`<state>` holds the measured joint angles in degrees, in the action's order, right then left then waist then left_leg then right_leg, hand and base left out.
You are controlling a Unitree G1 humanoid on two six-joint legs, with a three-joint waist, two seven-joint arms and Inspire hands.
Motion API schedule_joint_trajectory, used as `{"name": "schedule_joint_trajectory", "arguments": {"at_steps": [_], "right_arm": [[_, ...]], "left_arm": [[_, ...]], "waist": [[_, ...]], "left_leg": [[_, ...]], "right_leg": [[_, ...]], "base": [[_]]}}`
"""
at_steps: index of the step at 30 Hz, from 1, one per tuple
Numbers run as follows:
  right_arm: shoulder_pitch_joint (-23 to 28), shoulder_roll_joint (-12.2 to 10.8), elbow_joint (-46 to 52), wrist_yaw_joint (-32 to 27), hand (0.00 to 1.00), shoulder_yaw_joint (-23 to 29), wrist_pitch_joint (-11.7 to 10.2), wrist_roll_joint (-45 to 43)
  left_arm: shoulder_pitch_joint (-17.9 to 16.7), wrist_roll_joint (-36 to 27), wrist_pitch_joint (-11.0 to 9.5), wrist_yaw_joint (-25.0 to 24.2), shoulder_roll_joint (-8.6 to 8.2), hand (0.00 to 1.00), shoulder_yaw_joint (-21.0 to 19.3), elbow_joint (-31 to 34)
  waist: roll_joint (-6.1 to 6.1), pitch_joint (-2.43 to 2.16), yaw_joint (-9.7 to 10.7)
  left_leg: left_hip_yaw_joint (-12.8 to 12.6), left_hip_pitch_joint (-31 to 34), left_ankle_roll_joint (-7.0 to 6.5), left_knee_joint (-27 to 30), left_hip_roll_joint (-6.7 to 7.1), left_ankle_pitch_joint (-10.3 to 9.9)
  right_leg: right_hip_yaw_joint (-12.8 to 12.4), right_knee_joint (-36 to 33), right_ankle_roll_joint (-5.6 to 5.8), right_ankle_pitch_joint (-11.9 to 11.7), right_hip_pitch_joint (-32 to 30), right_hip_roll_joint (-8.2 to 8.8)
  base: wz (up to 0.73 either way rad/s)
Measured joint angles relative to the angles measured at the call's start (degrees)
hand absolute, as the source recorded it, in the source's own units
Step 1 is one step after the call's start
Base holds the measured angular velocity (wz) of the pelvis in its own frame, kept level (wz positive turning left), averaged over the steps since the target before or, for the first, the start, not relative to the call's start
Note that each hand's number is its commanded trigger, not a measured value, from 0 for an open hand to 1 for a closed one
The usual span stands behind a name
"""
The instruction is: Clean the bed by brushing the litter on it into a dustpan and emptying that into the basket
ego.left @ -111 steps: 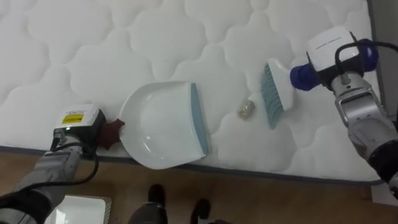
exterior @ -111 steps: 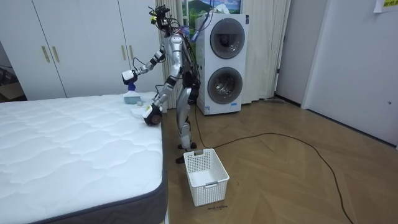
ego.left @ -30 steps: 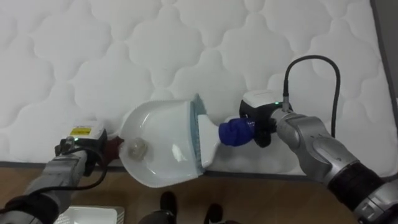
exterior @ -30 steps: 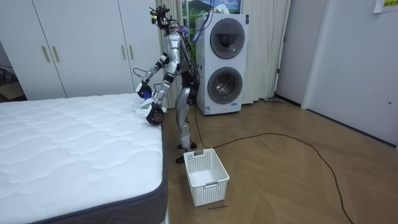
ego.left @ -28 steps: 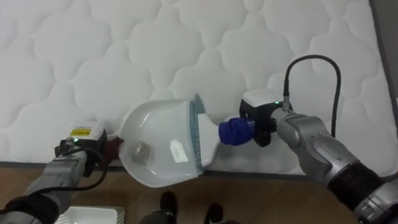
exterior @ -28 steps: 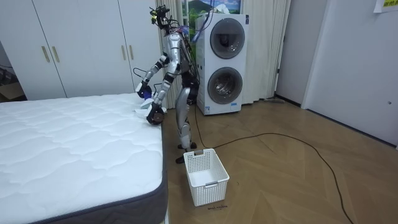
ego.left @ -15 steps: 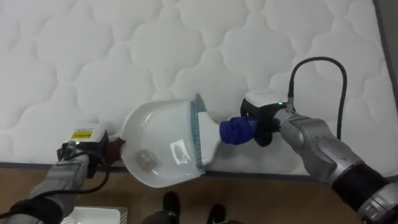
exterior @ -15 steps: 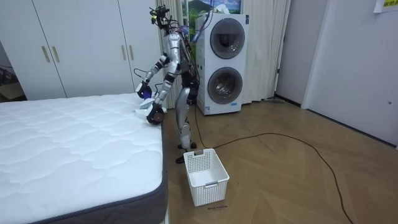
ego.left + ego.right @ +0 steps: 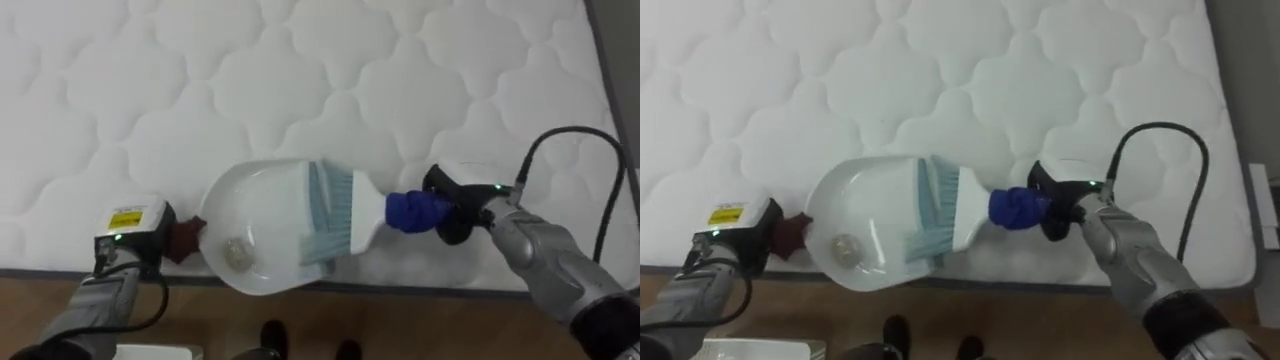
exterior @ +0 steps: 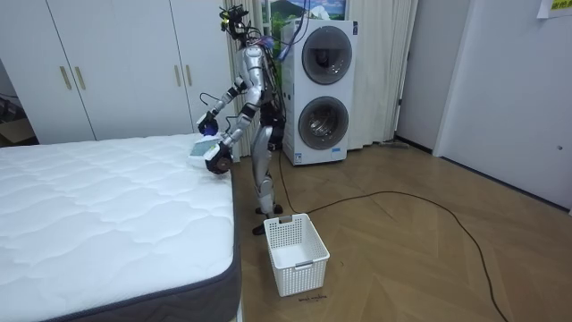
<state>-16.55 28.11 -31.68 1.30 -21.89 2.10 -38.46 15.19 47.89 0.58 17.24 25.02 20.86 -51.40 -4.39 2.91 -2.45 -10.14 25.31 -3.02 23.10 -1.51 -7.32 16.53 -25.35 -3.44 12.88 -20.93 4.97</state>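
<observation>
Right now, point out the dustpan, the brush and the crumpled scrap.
dustpan [image 9: 255,205]: left eye view, bare inner floor.
brush [image 9: 368,210]: left eye view, white head.
crumpled scrap [image 9: 237,251]: left eye view, its middle.

A home bedroom: bare quilted mattress [image 10: 107,201], white wardrobe doors [image 10: 116,67], stacked washing machines [image 10: 323,94], parquet floor [image 10: 429,259].

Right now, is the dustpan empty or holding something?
Not empty: a small crumpled scrap lies inside the white dustpan, near its handle end.
</observation>
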Motion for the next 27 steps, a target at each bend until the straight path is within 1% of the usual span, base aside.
{"name": "schedule_joint_trajectory", "arguments": {"at_steps": [2,3,4,5,6,7,8,9,10,12,13,14,15,16,18,19,20,22,24,25,26,27], "right_arm": [[0.9,0.6,-0.1,-1.1,1.00,1.8,-0.3,0.4],[1.7,0.8,-0.2,-1.6,0.67,3.5,-0.5,1.1],[2.0,0.8,-0.5,-2.0,0.07,4.1,-0.5,2.2],[2.4,0.8,-1.6,-2.2,0.00,5.6,-0.8,4.6],[3.5,0.8,-2.2,-2.5,0.00,7.7,-0.7,6.3],[4.1,0.8,-2.5,-2.9,0.00,8.6,-0.7,7.0],[5.1,0.8,-3.1,-3.7,0.00,10.1,-0.7,7.7],[6.1,0.8,-3.5,-4.4,0.00,10.9,-0.6,8.8],[6.7,0.8,-3.5,-4.7,0.00,11.2,-0.7,9.7],[8.7,0.6,-3.4,-5.9,0.00,12.2,-0.6,12.2],[9.0,0.5,-3.3,-6.1,0.00,12.5,-0.6,12.3],[10.2,0.5,-3.2,-6.3,0.00,13.7,-0.6,12.4],[11.6,0.4,-2.6,-6.4,0.00,15.2,-0.4,13.4],[12.4,0.3,-1.9,-6.4,0.00,16.0,-0.1,13.8],[14.3,-0.7,1.2,-6.6,0.00,18.4,0.0,15.7],[14.6,-1.1,1.9,-6.9,0.00,19.2,-0.1,16.4],[14.7,-1.3,2.7,-7.5,0.00,19.4,-0.2,17.9],[14.8,-1.3,3.6,-7.6,0.00,19.4,-0.5,19.0],[14.9,-1.6,4.1,-8.2,0.00,19.4,-0.7,20.7],[14.9,-1.7,4.4,-8.4,0.00,19.4,-0.8,21.0],[14.9,-2.0,5.0,-8.9,0.00,19.4,-0.8,21.6],[14.9,-2.0,5.9,-9.4,0.00,19.4,-1.1,22.3]], "left_arm": [[-1.8,0.0,-0.2,0.0,0.05,1.00,-1.5,1.0],[-3.0,-0.1,-0.1,-0.1,0.05,1.00,-2.8,2.7],[-3.8,-0.1,0.1,-0.1,0.06,1.00,-3.3,4.1],[-5.3,0.0,0.4,-0.3,-0.04,1.00,-4.5,7.1],[-7.0,0.3,0.3,-0.4,-0.03,1.00,-5.9,11.4],[-7.8,0.4,0.2,-0.4,-0.03,1.00,-6.6,13.3],[-9.4,0.3,0.1,-0.4,-0.02,1.00,-7.8,16.4],[-10.9,0.0,-0.3,-0.3,-0.04,1.00,-8.8,18.2],[-11.5,-0.1,-0.4,-0.3,-0.04,1.00,-9.3,18.6],[-14.2,-0.1,0.0,-0.5,-0.12,1.00,-10.8,19.6],[-15.3,-0.2,0.3,-0.7,-0.28,1.00,-11.5,20.7],[-17.0,-0.2,0.5,-1.5,-0.62,1.00,-12.2,23.2],[-18.1,-1.0,0.3,-2.6,-0.65,1.00,-12.4,25.5],[-18.5,-1.1,0.2,-3.2,-0.65,1.00,-12.7,26.5],[-20.1,-1.2,0.3,-4.9,-1.01,1.00,-14.4,30.2],[-20.3,-1.4,0.4,-5.2,-1.22,1.00,-14.8,30.9],[-20.8,-2.2,0.4,-5.6,-1.72,1.00,-15.4,32.4],[-21.9,-2.3,0.3,-5.6,-2.19,1.00,-16.2,34.8],[-23.1,-2.3,-0.2,-5.6,-2.42,1.00,-17.1,37.0],[-23.5,-2.4,-0.4,-5.6,-2.56,1.00,-17.5,37.3],[-24.0,-2.4,-0.6,-5.6,-3.09,1.00,-18.3,37.5],[-24.3,-2.4,-0.7,-5.6,-3.97,1.00,-19.2,37.6]], "waist": [[-0.12,-0.10,0.6],[-0.45,-0.34,0.6],[-0.56,-0.44,0.6],[-0.56,-0.60,0.7],[-0.74,-0.74,0.6],[-0.79,-0.80,0.6],[-0.92,-1.05,0.5],[-0.90,-1.69,0.4],[-0.83,-1.92,0.4],[-0.21,-2.71,0.4],[0.07,-2.88,0.7],[0.55,-3.23,1.0],[0.83,-3.36,1.0],[0.91,-3.39,1.1],[1.12,-3.32,2.1],[1.19,-3.28,2.2],[1.26,-3.25,2.0],[1.33,-3.21,1.3],[1.25,-3.16,-0.4],[1.21,-3.15,-0.6],[1.07,-3.08,-0.8],[0.95,-3.01,-1.0]], "left_leg": [[0.0,-1.7,0.00,-0.8,0.15,0.0],[0.0,-2.4,-0.01,-1.0,0.18,0.0],[0.1,-2.8,-0.01,-1.2,0.16,0.0],[1.1,-3.4,-0.01,-1.4,0.24,0.0],[1.7,-4.1,0.00,-1.6,0.36,0.0],[2.0,-4.6,0.00,-1.7,0.49,0.0],[2.5,-5.9,0.00,-2.1,0.87,0.0],[2.7,-7.5,-0.01,-2.8,1.13,0.0],[2.8,-8.4,-0.01,-3.1,1.23,0.0],[3.5,-12.3,0.00,-4.9,1.76,0.0],[4.3,-12.9,-0.01,-5.4,2.00,0.0],[5.3,-13.9,-0.01,-5.9,2.37,0.0],[6.7,-14.2,-0.01,-5.8,2.82,0.0],[7.6,-14.4,-0.02,-5.8,3.09,0.0],[10.6,-15.5,-0.02,-5.7,4.11,0.0],[11.2,-15.8,-0.01,-5.7,4.38,0.0],[11.9,-16.4,-0.02,-5.8,4.62,0.0],[12.7,-17.0,0.02,-6.2,5.02,0.1],[13.3,-17.5,0.01,-6.7,5.45,0.2],[13.4,-17.7,0.02,-6.9,5.51,0.2],[13.9,-18.0,0.03,-6.8,5.77,0.2],[14.3,-17.9,0.03,-6.8,6.01,0.2]], "right_leg": [[-0.2,0.8,0.15,0.1,1.7,-0.07],[-0.6,1.3,0.22,0.1,2.4,-0.25],[-0.7,1.8,0.22,0.1,2.9,-0.47],[-0.6,3.0,0.28,0.1,4.4,-0.92],[-0.6,3.8,0.38,0.0,5.5,-1.17],[-0.6,3.8,0.40,0.0,6.1,-1.18],[-0.7,4.0,0.48,-0.1,7.4,-1.12],[-0.6,4.8,0.61,0.0,9.1,-1.10],[-0.6,5.3,0.69,-0.1,10.3,-1.14],[-0.7,7.4,1.02,-0.3,14.7,-1.34],[-0.6,8.1,1.09,-0.3,15.8,-1.50],[-0.6,9.7,1.26,-0.3,17.6,-1.84],[-0.6,10.5,1.36,-0.4,18.9,-2.11],[-0.6,10.6,1.36,-0.4,19.4,-2.18],[-0.8,11.9,1.48,-0.3,22.4,-2.71],[-1.0,12.6,1.46,-0.3,23.2,-2.91],[-2.2,13.2,1.44,-0.3,24.1,-3.23],[-2.6,13.8,1.43,-0.3,25.1,-3.38],[-2.3,14.0,1.46,-0.2,25.6,-3.31],[-2.3,14.3,1.46,-0.2,25.9,-3.35],[-2.1,14.8,1.47,-0.2,26.4,-3.50],[-1.9,14.8,1.57,0.0,26.6,-3.45]], "base": [[0.02],[0.05],[0.11],[0.21],[0.26],[0.30],[0.25],[0.21],[0.14],[0.15],[0.32],[0.52],[0.59],[0.70],[0.78],[0.62],[0.37],[0.23],[0.17],[0.12],[0.19],[0.21]]}}
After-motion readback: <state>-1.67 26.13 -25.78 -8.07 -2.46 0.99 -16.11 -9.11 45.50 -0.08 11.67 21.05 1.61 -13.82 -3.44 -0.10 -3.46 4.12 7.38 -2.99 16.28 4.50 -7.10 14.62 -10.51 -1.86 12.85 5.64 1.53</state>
